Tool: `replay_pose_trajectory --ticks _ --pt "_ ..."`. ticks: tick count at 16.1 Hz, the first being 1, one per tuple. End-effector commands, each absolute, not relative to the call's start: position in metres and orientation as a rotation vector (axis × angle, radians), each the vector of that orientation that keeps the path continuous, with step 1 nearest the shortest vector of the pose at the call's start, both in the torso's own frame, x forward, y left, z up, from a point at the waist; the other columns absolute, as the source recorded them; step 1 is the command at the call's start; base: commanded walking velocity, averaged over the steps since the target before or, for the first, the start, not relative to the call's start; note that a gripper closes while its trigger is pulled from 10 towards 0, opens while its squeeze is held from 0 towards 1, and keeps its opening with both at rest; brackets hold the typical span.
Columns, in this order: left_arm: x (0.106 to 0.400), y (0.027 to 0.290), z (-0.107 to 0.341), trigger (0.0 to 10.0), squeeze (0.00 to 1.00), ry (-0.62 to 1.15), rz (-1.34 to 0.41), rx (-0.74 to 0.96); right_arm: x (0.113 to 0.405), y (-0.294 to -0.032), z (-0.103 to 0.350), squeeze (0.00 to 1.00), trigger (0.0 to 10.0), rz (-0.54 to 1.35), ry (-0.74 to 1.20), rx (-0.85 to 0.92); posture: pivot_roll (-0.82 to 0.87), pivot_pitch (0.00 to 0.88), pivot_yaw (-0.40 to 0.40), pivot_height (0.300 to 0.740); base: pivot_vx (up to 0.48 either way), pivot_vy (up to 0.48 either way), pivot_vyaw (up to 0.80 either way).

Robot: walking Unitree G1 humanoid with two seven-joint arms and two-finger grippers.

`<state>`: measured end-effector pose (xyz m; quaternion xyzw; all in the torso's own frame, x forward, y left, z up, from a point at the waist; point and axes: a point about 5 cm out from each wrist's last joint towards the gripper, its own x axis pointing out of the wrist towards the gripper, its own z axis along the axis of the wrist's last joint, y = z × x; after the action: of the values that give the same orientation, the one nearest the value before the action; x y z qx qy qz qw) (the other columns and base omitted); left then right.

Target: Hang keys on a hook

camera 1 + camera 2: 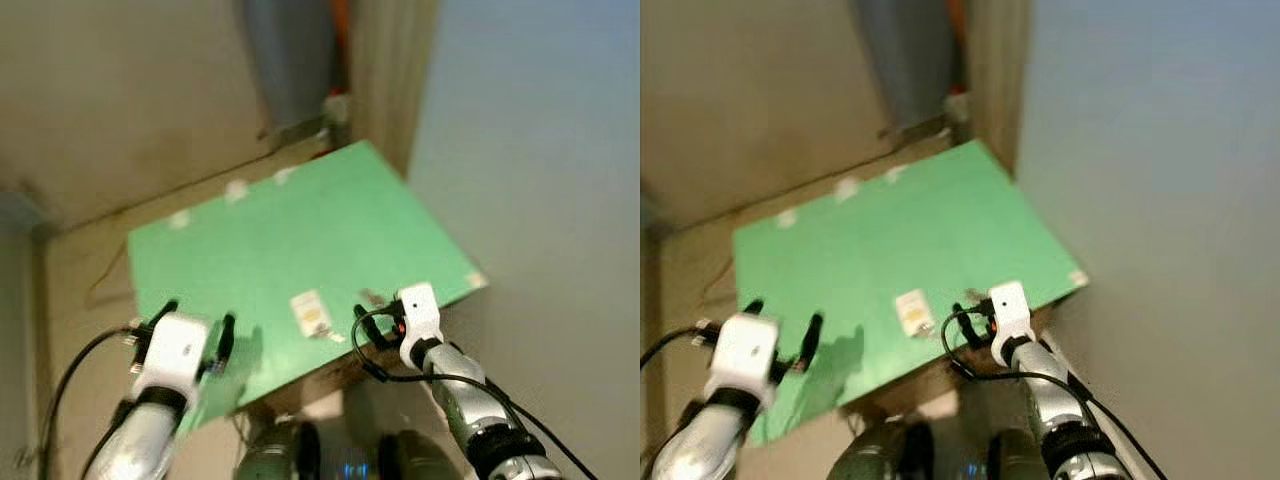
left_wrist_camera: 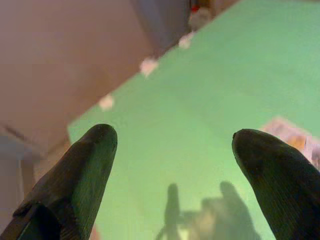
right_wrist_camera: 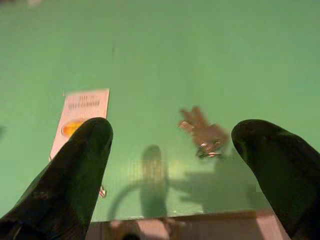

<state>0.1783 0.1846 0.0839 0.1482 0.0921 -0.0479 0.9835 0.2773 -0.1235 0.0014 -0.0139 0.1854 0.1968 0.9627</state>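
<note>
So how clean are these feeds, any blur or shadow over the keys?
Both eye views are soft with motion blur. Right wrist view is sharper: the keys are readable, beside shadows on the green tabletop. Left wrist view shows finger shadows, no glare.

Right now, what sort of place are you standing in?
Probably a home hallway corner: a green-topped table against plain walls, bare floor beyond, keys and a small card near its edge.

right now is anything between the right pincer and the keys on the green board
Nothing visible is. The right pincer hangs open above the near edge of the green board, and the keys lie bare on it just ahead, between the fingers' line. The white card lies off to one side, apart from the keys.
</note>
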Motion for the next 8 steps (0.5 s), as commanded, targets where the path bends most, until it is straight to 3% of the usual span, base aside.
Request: replay_pose_trajectory --ticks 1,5,8 --pt "0.174 0.186 0.087 10.0 0.0 0.181 -0.14 0.265 0.282 -0.12 0.004 0.0 10.0 0.398 0.367 -0.037 0.15 0.235 0.106 0.722 0.0 0.0 0.0" --pt "0.152 0.164 0.061 10.0 0.0 0.243 -0.272 0.23 0.294 -0.113 0.01 0.0 10.0 0.425 0.354 -0.078 0.16 0.286 0.051 0.722 0.0 0.0 0.0" --pt "0.158 0.145 0.059 10.0 0.0 0.215 -0.292 0.183 0.301 -0.113 0.015 0.0 10.0 0.43 0.337 -0.104 0.13 0.317 0.028 0.722 0.0 0.0 0.0"
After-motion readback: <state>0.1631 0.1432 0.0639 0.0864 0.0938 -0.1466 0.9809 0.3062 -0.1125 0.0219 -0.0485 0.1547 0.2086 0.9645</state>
